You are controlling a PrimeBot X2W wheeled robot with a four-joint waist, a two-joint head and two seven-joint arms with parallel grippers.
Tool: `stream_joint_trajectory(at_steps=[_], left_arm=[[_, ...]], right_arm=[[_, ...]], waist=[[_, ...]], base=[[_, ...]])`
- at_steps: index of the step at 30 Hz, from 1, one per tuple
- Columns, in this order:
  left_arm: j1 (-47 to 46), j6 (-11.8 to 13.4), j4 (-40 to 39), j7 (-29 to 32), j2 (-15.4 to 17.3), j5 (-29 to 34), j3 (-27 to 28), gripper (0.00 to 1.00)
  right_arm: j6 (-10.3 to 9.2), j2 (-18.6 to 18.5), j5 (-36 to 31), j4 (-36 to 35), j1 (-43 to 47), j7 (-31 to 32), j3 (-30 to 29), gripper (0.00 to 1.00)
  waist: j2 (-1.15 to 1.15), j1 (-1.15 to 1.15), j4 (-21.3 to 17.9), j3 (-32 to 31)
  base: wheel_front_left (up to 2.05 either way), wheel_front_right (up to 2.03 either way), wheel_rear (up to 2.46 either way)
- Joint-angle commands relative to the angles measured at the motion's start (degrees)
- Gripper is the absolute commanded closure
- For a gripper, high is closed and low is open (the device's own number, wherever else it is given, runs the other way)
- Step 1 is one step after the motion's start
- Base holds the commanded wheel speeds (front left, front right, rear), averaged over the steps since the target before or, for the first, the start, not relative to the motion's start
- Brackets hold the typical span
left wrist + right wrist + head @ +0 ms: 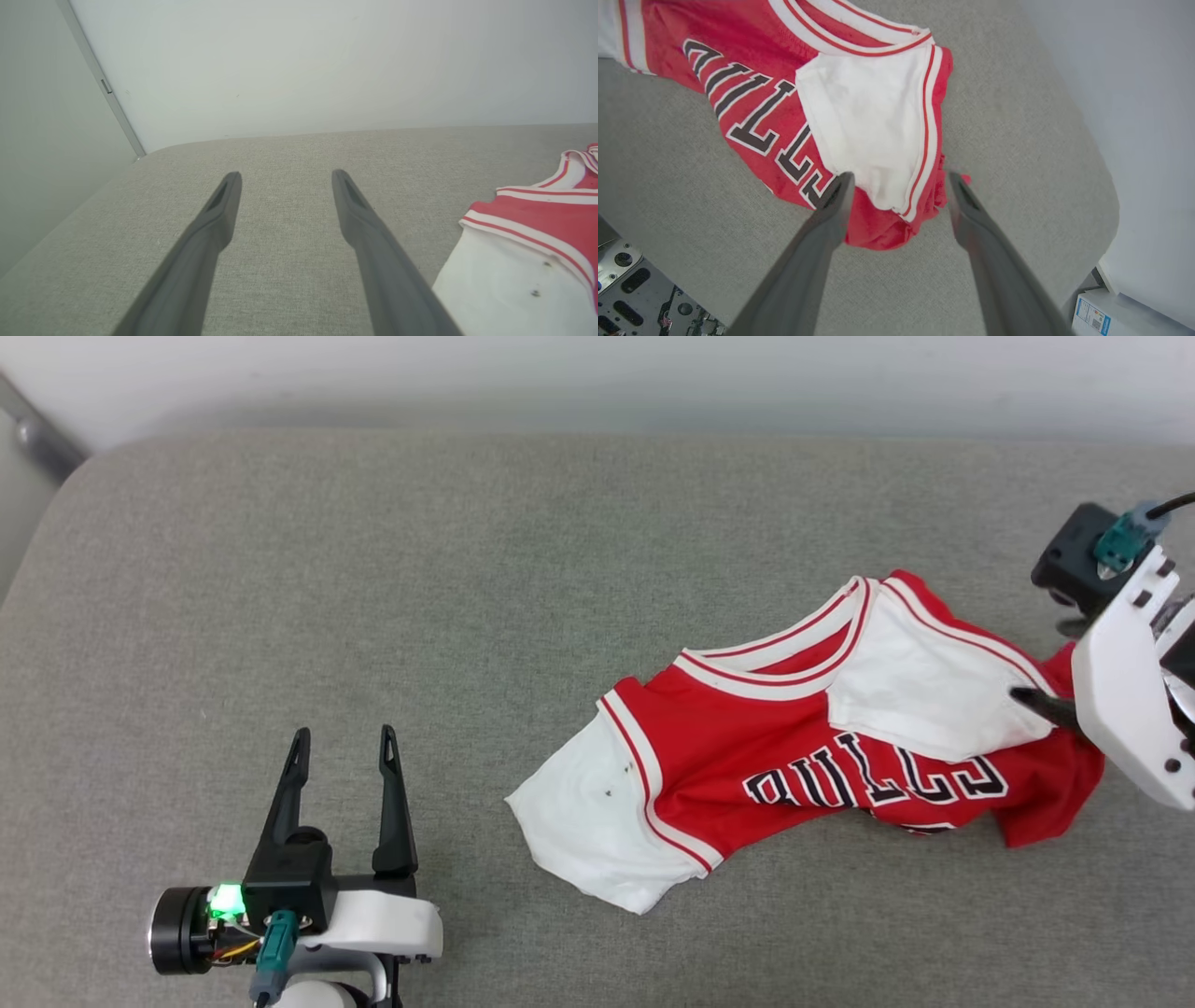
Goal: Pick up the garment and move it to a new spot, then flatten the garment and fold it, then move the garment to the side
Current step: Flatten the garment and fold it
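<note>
A grey upholstered surface (373, 569) carries the crumpled red-and-white garment (747, 737).

— Where does your head camera sit?

— High up, looking forward and down on the grey fabric surface (373, 569). The far wall (597, 373) runs along its top edge, my left tool (344, 732) is at the lower left, and the garment (747, 747) is right of centre.

— And the wrist cameras?

— My left one lies low, looking along that tool across the surface towards the wall. My right one looks steeply down along my right tool (900, 176), close over the garment's end.

— What do they share?

— All three see the garment. Head and left wrist share the spotted white sleeve. Head and right wrist share the lettering and the other sleeve.
</note>
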Motion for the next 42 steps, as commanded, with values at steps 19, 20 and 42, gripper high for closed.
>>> stream_joint_trajectory(at_steps=[19,20,42], left_arm=[[-5.26,1.17,-0.06,-0.14,-0.14,-1.89,-1.77,0.0],[-5.17,1.24,0.04,-0.14,-0.15,-1.91,-1.68,0.0],[-3.97,0.84,0.3,-0.14,-0.16,-1.87,-0.44,0.0]], right_arm=[[-0.04,4.23,-1.12,8.31,-1.61,4.02,8.76,0.57],[-0.04,4.42,-1.09,8.49,-2.09,2.83,8.77,1.0],[-0.05,-4.3,8.39,19.98,6.08,-20.42,-8.92,1.0]], waist=[[0.0,0.0,3.88,8.78],[0.0,0.0,3.7,8.66],[0.0,0.0,0.68,6.18]], base=[[0.0,0.0,0.0],[0.0,0.0,0.0],[0.0,0.0,0.0]])
